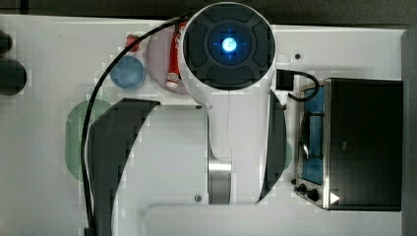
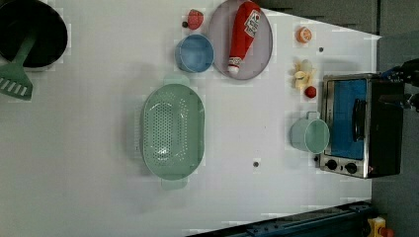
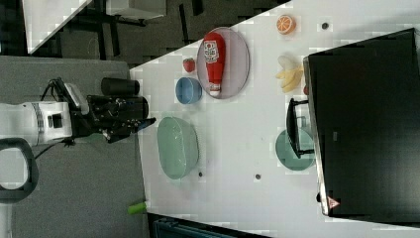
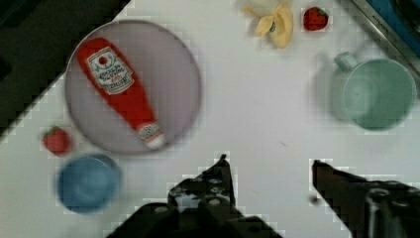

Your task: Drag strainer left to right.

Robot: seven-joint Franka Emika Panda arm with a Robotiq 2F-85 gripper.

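Note:
The strainer (image 2: 172, 131) is a pale mint-green oval basin with a dotted inside, lying on the white table at the left view's centre-left. In the top view my arm covers most of the strainer (image 1: 74, 132). In the right view my gripper (image 3: 148, 121) hangs apart from the strainer (image 3: 177, 147), off the table surface. In the wrist view the gripper (image 4: 270, 163) stands open, with bare white table showing between its two dark fingers (image 4: 220, 171).
A blue bowl (image 2: 194, 53) and a plate (image 2: 262, 49) carrying a ketchup bottle (image 2: 244, 34) lie beyond the strainer. A mint mug (image 2: 310, 135) stands beside the toaster oven (image 2: 360, 126). A black pot (image 2: 29, 32) and spatula (image 2: 15, 79) sit at the left view's top left.

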